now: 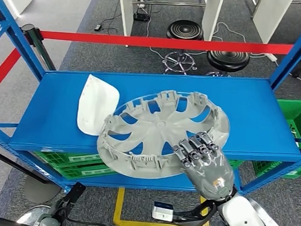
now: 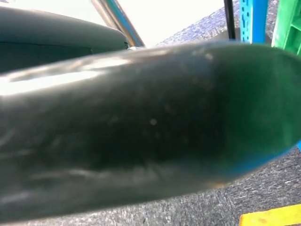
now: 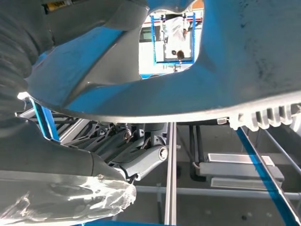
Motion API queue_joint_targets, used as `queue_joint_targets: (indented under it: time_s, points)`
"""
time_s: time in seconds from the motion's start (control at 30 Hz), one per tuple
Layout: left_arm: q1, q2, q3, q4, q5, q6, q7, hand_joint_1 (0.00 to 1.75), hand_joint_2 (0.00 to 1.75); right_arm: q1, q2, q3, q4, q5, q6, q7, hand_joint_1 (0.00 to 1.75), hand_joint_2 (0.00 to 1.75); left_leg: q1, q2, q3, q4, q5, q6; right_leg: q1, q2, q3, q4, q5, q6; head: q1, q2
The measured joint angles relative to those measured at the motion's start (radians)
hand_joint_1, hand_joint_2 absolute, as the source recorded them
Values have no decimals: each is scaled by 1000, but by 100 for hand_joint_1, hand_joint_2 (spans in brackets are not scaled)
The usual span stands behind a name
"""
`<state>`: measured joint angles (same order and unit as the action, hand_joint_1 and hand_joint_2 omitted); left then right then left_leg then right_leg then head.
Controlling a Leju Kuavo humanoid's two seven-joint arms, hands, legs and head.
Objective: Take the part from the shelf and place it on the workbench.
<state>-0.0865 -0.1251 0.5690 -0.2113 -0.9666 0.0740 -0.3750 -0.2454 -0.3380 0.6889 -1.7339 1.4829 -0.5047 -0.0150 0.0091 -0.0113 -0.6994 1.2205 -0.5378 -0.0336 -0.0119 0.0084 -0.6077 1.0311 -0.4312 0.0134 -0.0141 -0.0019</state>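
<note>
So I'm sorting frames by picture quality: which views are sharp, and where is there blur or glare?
Head view: sharp and evenly lit, wheel cover and right hand crisp on the blue shelf. Left wrist view: a dark blurred shape close to the lens, with a glare streak. Right wrist view: near parts soft, bright opening overexposed.

The head view looks forward and down from high over the blue shelf [image 1: 55, 116]. The right wrist view sits very close under the wheel cover [image 3: 248, 61], facing up along it; both share that cover [image 1: 159, 134]. The left wrist view looks at carpet [image 2: 213, 207].
</note>
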Motion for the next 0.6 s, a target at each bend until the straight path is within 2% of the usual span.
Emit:
queue_joint_targets:
  time_s: [0.03,0.07,0.1,0.17,0.2,0.23,0.27,0.37,0.43,0.5,0.53,0.57,0.6]
  points:
    - [1,0,0,0,0,0,0,0,0,0,4,2,2,-1,0,-2,175,175,0,0,-27,55,-16,-1,0,0,0,0,0,-1,0,0]
    - [1,0,0,0,0,0,0,0,0,0,8,4,3,-2,0,-4,175,175,0,0,-40,76,-12,-1,0,0,1,0,0,-1,0,0]
    - [0,0,1,0,0,0,0,0,0,0,12,6,4,-2,0,-5,175,175,0,0,-34,59,10,-1,0,1,1,0,-1,-1,0,0]
    - [-1,0,1,0,0,0,0,0,0,-1,22,12,5,-3,0,-8,175,175,2,1,21,-64,83,1,0,1,4,1,-2,3,0,0]
    - [-1,-1,1,0,0,0,0,0,0,-3,27,16,5,-3,0,-10,175,175,2,1,51,-131,106,2,2,2,3,3,-4,6,-1,0]
    - [-2,-2,1,0,0,0,0,0,0,-5,32,21,5,-3,-1,-12,175,175,2,1,72,-177,119,5,4,3,1,3,-4,11,0,0]
    - [-2,-4,1,0,0,-1,0,0,0,-8,38,27,6,-3,-1,-15,175,175,2,0,81,-200,120,8,6,3,0,3,-4,15,-1,0]
    - [-3,-8,2,0,0,-2,2,0,0,-14,63,54,10,-2,-2,-20,175,175,2,-1,82,-206,119,26,6,2,-4,1,-6,30,-1,0]
    - [-5,-9,4,0,0,-3,2,0,0,-20,81,74,11,0,-1,-20,175,175,5,0,85,-209,121,39,4,0,-32,59,-43,39,3,0]
    - [-6,-11,5,0,0,-4,3,0,0,-25,95,89,15,2,-1,-14,175,175,4,0,85,-209,119,46,3,-1,-94,192,-105,44,7,0]
    - [-5,-12,6,0,1,-5,3,0,0,-26,101,95,18,3,0,-9,175,175,3,0,85,-209,119,47,3,-1,-124,252,-126,45,7,0]
    - [-5,-13,6,0,2,-4,3,0,0,-26,105,101,21,4,0,-4,175,175,3,0,86,-208,119,47,3,-1,-140,284,-130,45,7,0]
    - [-5,-13,6,0,3,-4,3,0,0,-26,108,107,24,4,0,1,175,175,3,0,87,-208,118,47,3,-1,-138,276,-114,44,7,0]
